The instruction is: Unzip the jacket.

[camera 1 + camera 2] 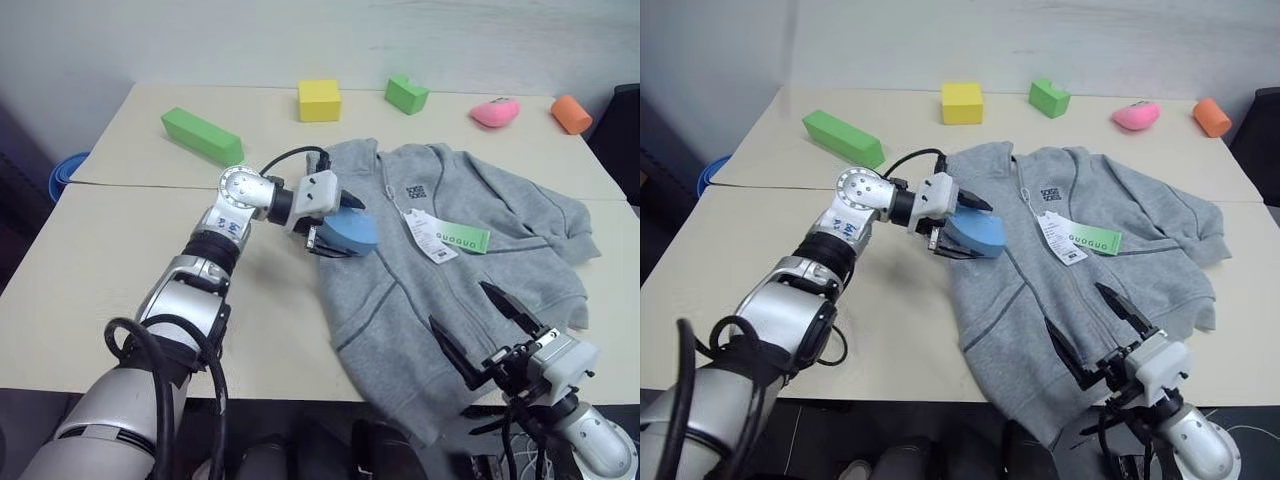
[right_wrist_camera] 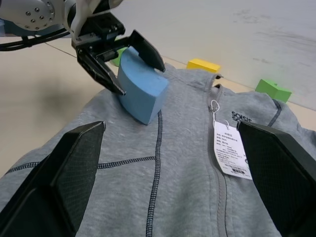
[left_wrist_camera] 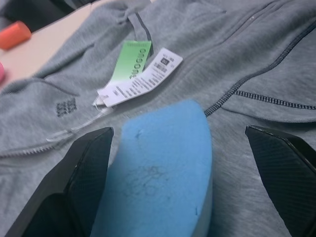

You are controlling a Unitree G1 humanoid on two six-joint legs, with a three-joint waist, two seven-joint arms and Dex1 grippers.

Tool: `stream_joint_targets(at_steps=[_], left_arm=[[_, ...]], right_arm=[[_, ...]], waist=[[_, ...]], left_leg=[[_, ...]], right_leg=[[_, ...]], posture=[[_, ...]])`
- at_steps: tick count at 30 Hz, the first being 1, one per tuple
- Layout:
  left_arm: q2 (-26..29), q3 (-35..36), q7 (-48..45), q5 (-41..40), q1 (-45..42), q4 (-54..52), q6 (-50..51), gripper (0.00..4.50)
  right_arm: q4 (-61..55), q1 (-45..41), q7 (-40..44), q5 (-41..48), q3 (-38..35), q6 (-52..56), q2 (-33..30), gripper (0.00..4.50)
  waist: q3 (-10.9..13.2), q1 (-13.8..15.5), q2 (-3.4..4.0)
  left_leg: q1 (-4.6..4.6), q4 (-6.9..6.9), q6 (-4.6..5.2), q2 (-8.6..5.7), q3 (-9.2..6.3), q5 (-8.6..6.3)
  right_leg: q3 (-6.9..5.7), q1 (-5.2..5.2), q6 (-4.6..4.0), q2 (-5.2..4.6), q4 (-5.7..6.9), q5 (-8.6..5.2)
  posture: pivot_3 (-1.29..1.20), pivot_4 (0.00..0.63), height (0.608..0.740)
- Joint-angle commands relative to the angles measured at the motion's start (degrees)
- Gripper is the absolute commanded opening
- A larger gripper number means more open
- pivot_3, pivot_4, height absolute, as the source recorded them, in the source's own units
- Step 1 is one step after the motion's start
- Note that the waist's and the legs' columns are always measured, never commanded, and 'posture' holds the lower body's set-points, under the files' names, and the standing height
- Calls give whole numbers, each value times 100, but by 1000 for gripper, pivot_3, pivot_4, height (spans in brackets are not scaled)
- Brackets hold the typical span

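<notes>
Hand, left (image 1: 335,222): fingers spread wide around a blue foam block (image 1: 352,232) resting on the jacket (image 1: 450,290); whether it truly grips the block cannot be told. Hand, right (image 1: 480,328): wide open, empty, hovering over the jacket's hem. Jacket: grey, spread flat on the tabletop (image 1: 120,260), zip fully closed, paper tags (image 1: 430,236) near the puller. Unzipping not begun. Containers: a blue round tub, partly seen beside the table's left edge; coloured blocks lie along the far edge.
</notes>
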Motion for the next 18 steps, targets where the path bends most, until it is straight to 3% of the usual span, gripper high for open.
stream_joint_targets(at_steps=[1,3,10,14,16,18], left_arm=[[-129,-142,199,426,-313,331,250,4106],[-179,-95,282,515,-364,421,300,3659],[-32,-321,1390,1220,-178,545,160,1458],[137,-83,1301,1016,131,492,-45,350],[151,191,1162,743,241,398,-206,12],[118,614,861,290,294,286,-209,12]], right_arm=[[-98,95,-99,9,-90,-211,40,4500],[-88,119,-116,-1,-77,-243,28,4500],[4,-53,-177,-47,-56,-229,-40,4500],[84,-214,-138,-6,-81,-162,-121,4500],[135,-289,-117,20,-84,-122,-169,4500],[155,-351,-87,34,-43,-68,-216,4500]], waist=[[1,2,-2],[1,6,-2],[1,40,-2],[-1,-7,-3],[-1,-34,-4],[-1,-54,-3]], left_leg=[[1,10,1,3,-3,0],[4,16,6,11,-22,-3],[7,20,15,35,-36,-9],[31,24,17,40,-23,-10],[45,23,17,42,-20,-10],[49,23,17,41,-17,-10]], right_leg=[[2,6,1,1,2,1],[10,10,4,1,3,4],[17,9,5,2,6,5],[35,16,5,1,23,7],[40,21,0,-2,36,4],[41,20,-4,-7,46,2]], posture=[[0,150,740],[0,150,740],[0,150,740],[0,150,740],[0,150,740],[0,150,740]])
